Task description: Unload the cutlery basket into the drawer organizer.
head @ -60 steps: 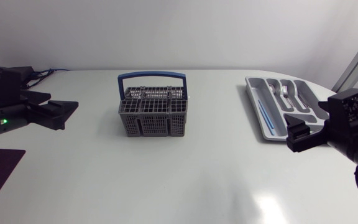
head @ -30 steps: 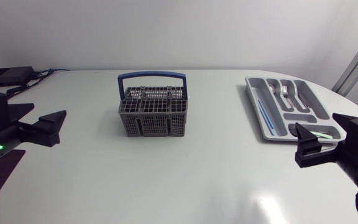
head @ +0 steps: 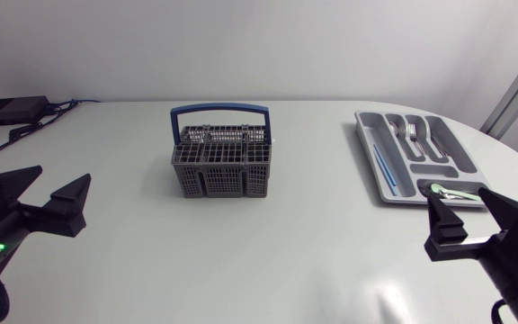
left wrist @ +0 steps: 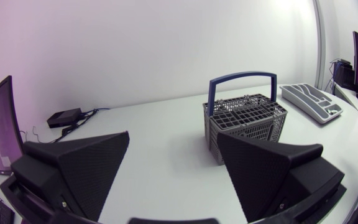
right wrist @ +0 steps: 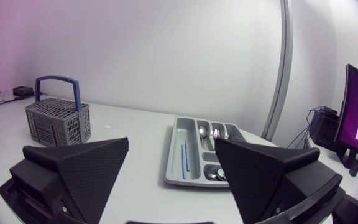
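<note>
Head view: grey cutlery basket [head: 221, 162] with a blue hoop handle, upright on the white bench [head: 268, 261], upper centre of the frame, a bit left of the middle. A grid insert covers its top; cannot tell what is inside. Drawer organizer [head: 416, 157], a grey tray, lies flat at the upper right, well apart from the basket. Metal forks and spoons [head: 412, 133] sit in its upper compartments, two thin blue sticks [head: 381, 167] in the long compartment on its left side, and a green-tipped piece [head: 448, 191] in the cross compartment at its near end.

Left gripper [head: 61, 180] at the lower left of the frame, fingers wide apart, nothing between them, well apart from the basket and pointing towards it. Right gripper [head: 457, 196] at the lower right, fingers also wide apart and holding nothing, tips just beside the organizer's near end.

Left wrist view: basket ahead of the spread fingers, organizer far beyond it. Right wrist view: organizer ahead between the spread fingers, basket far off to one side.

Black box [head: 12, 110] with cables at the upper left edge of the bench.
</note>
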{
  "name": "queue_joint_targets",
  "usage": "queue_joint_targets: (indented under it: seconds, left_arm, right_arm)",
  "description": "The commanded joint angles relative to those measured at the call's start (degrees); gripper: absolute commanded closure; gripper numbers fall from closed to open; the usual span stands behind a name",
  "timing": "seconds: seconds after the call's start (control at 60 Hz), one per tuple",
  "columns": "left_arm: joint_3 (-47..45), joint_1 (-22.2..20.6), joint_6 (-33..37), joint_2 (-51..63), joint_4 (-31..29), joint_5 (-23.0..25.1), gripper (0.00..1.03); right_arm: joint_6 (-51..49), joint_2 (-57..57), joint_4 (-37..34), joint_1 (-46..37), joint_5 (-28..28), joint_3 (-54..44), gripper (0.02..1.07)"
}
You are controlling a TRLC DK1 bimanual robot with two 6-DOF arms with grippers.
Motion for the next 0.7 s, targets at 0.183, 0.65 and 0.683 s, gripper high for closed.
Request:
queue_joint_targets:
  seconds: [0.183,0.65,0.683]
  left_arm:
    - [-6.7,-0.3,-3.8,-7.9,2.1,-1.1,0.05]
    - [-16.9,-0.2,-8.4,-21.6,4.5,-2.1,0.05]
    - [-17.7,-0.2,-8.7,-22.6,4.7,-2.2,0.05]
  right_arm:
    - [6.1,-6.4,1.9,-2.0,-2.3,-5.8,0.07]
    - [6.1,-6.4,1.9,-2.0,-2.3,-5.8,0.07]
    - [6.1,-6.4,1.9,-2.0,-2.3,-5.8,0.07]
